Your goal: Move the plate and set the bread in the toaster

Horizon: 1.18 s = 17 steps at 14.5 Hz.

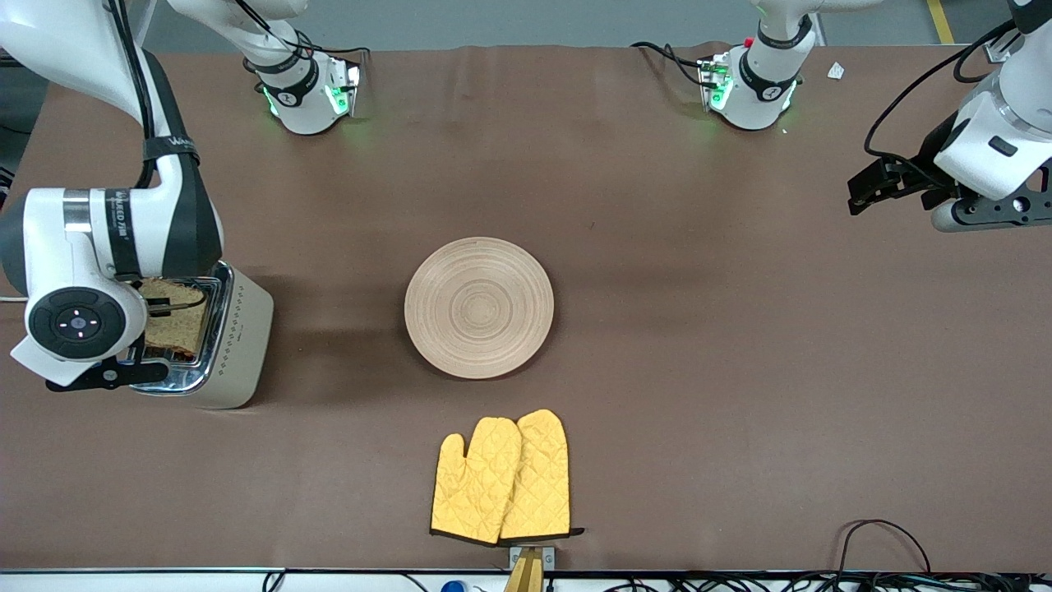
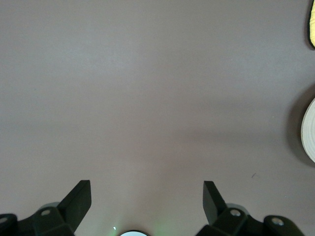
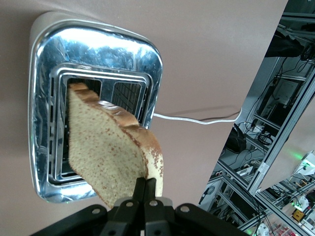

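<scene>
Front view: brown matte surface (image 1: 740, 370). Toaster (image 1: 238, 329), chrome top, cream sides, directly beneath right end effector (image 3: 144, 189), which presses bread (image 3: 106, 160) with closed fingers: speckled slice, tilted over the slots. Insertion step; next, square it and lower. Grooved wooden plate (image 1: 479, 307) mid-surface. Left end effector (image 2: 146, 199) spread, waiting.
</scene>
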Each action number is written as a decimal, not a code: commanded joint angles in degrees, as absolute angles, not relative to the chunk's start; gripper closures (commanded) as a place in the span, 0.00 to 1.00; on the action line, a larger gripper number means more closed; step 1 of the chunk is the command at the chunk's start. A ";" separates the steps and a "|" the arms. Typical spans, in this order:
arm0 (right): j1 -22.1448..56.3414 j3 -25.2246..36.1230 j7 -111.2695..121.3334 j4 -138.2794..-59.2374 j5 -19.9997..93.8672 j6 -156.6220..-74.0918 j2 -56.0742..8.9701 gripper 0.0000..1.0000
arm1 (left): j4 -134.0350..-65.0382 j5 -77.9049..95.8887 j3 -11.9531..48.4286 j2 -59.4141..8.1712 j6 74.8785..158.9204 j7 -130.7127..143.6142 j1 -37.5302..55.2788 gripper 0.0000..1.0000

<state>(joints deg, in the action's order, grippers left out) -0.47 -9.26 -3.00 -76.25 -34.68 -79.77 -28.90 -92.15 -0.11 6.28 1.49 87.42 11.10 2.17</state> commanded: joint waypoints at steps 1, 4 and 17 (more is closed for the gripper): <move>-0.88 -9.32 -6.40 -76.90 -33.32 -80.24 -29.09 0.78 | -92.37 -0.09 5.98 1.85 86.84 11.69 2.46 0.00; -0.88 -8.27 -8.00 -76.38 -29.29 -80.16 -28.92 0.00 | -92.29 -0.09 5.98 1.85 86.84 11.69 2.46 0.00; 1.49 4.21 -2.72 -77.78 1.93 -78.75 -10.82 0.00 | -92.02 -0.97 6.06 2.28 86.84 11.60 2.55 0.00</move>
